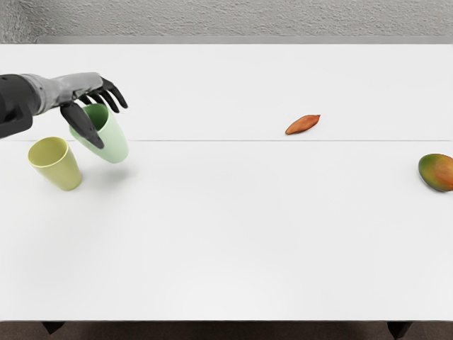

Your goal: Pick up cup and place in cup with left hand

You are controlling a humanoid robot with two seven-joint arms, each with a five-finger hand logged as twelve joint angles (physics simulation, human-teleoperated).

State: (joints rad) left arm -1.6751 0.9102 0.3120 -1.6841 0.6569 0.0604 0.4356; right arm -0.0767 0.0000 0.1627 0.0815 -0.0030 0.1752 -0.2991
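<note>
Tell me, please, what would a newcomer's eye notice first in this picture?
First, the left hand grasping the light green cup at the picture's left, above and right of the yellow cup. Next, the colourful mango-like fruit at the right edge and the small orange-red thing right of centre.

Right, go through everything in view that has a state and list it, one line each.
Left hand: closed on the green cup, thumb across its near side.
Green cup: held, mouth up, apparently lifted, judging by its shadow; not in the yellow cup.
Yellow cup: standing upright, empty.
Orange-brown pod-like item: lying flat.
Mango: whole, cut off by the picture's edge.
</note>
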